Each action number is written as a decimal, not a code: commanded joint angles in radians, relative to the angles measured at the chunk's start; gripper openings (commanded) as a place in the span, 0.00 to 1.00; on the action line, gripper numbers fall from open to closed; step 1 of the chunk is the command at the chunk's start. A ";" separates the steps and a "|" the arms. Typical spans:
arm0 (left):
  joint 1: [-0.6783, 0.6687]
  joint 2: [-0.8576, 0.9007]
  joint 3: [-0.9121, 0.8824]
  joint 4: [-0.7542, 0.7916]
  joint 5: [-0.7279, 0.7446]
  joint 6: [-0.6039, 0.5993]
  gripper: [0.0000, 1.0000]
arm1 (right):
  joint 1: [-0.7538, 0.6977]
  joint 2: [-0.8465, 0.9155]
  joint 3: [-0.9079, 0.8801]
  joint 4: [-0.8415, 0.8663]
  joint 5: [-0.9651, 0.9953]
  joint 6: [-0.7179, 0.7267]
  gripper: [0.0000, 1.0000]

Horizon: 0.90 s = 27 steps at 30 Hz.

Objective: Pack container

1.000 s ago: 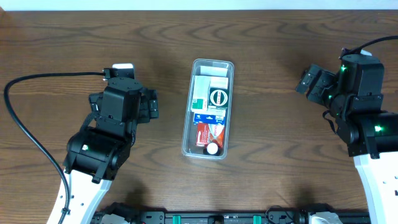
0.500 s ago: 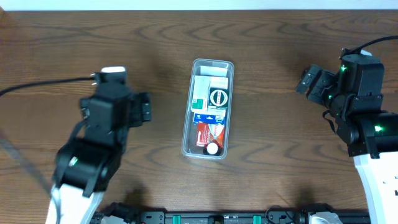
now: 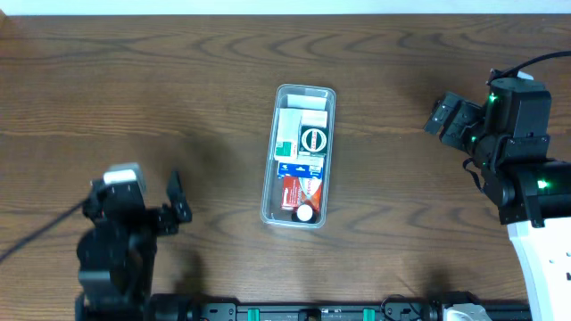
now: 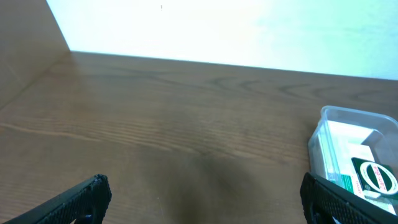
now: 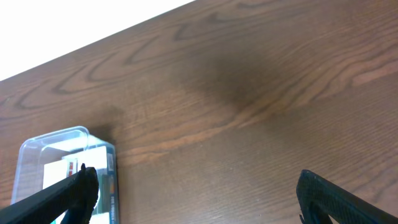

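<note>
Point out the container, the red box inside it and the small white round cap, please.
container (image 3: 305,89), overhead view, on its far rim.
red box (image 3: 302,188), overhead view, on its top face.
white cap (image 3: 305,214), overhead view, on its centre.

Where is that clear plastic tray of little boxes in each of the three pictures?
Overhead: container at centre, long side running top to bottom.
Left wrist: container lower right, cut by the picture's edge.
Right wrist: container in the lower left corner.
Shared landmark: the wooden table, its far edge against white.
</note>
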 commanded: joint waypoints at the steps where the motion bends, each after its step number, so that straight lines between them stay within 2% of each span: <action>1: 0.005 -0.111 -0.073 0.010 0.030 0.028 0.98 | -0.012 0.000 0.001 -0.001 0.003 0.003 0.99; 9: 0.005 -0.348 -0.272 0.061 0.033 0.027 0.98 | -0.012 0.000 0.001 -0.001 0.003 0.003 0.99; 20: 0.005 -0.348 -0.536 0.495 0.033 0.024 0.98 | -0.012 0.000 0.001 -0.001 0.003 0.003 0.99; 27: 0.005 -0.348 -0.581 0.518 0.032 0.025 0.98 | -0.012 0.000 0.001 -0.001 0.003 0.003 0.99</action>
